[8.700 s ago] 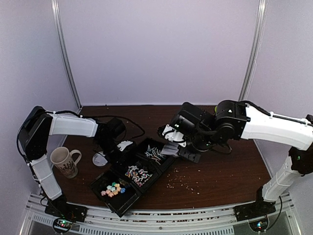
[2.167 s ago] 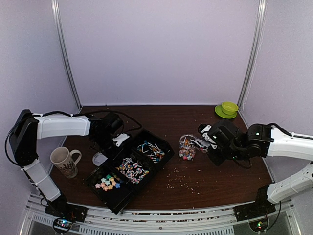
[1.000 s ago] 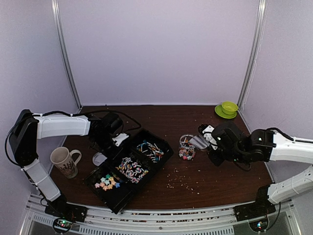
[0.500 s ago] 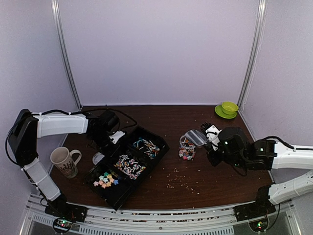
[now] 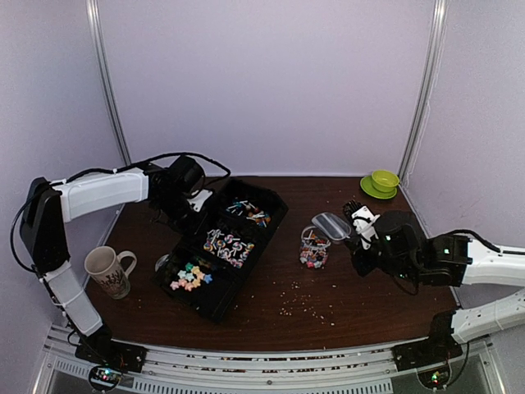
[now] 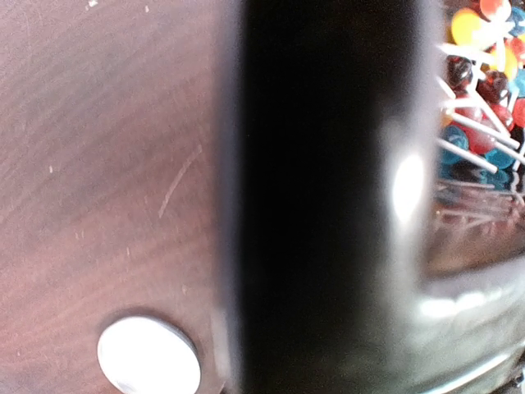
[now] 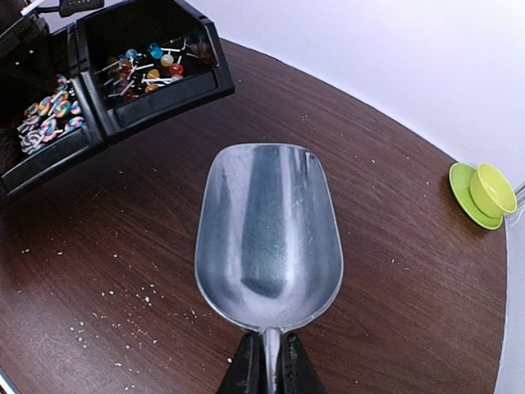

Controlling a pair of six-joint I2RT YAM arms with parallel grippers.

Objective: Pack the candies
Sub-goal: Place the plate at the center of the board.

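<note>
**While the scoop hangs empty, the tray is moved toward the back**

As things stand, the dark tabletop (image 5: 271,327) carries a black three-compartment tray (image 5: 254,264) on its 9 o'clock side, with the far end seemingly raised. The left end effector (image 5: 199,203) is closed on the tray's far rim, though its wrist view shows blurred black wall, tabletop and lollipops, and no fingers. Well apart, toward 3 o'clock, the right end effector (image 7: 264,365) is clamped on the handle of a metal scoop (image 7: 269,234) whose bowl is bare. Near the scoop, at its 7 o'clock, stands a small clear jar (image 5: 312,246), partly filled.

The candies (image 5: 228,245) lie sorted in the tray: lollipops (image 7: 160,66) in the far compartment, swirled pieces in the middle, pastel chunks (image 5: 190,276) nearest.

Moving the tray looks to be the step in hand. Next, the tray must travel farther back before the scoop can dip into a compartment, then tip over the jar's narrow mouth without spilling.
</note>
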